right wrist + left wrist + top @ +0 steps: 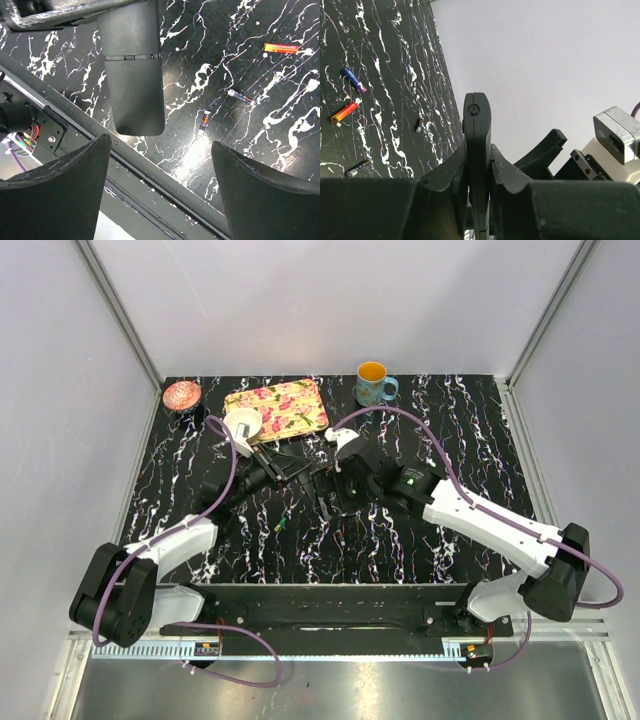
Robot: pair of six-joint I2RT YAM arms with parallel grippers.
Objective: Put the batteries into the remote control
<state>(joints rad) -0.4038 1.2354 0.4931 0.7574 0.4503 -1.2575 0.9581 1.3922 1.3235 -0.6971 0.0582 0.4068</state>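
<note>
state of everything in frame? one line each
left gripper: shut on remote control
remote control: held off table
right gripper: open, empty
batteries: lying loose on table
mug: upright

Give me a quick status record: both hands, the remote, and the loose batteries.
left hand: shut on the remote control, held above the table
right hand: open, empty, just below the remote's end in its wrist view
orange battery: loose on the table
purple-blue battery: loose, apart from the orange one
dark battery: loose
small dark battery: loose, nearest the remote
battery compartment: not visible
</note>
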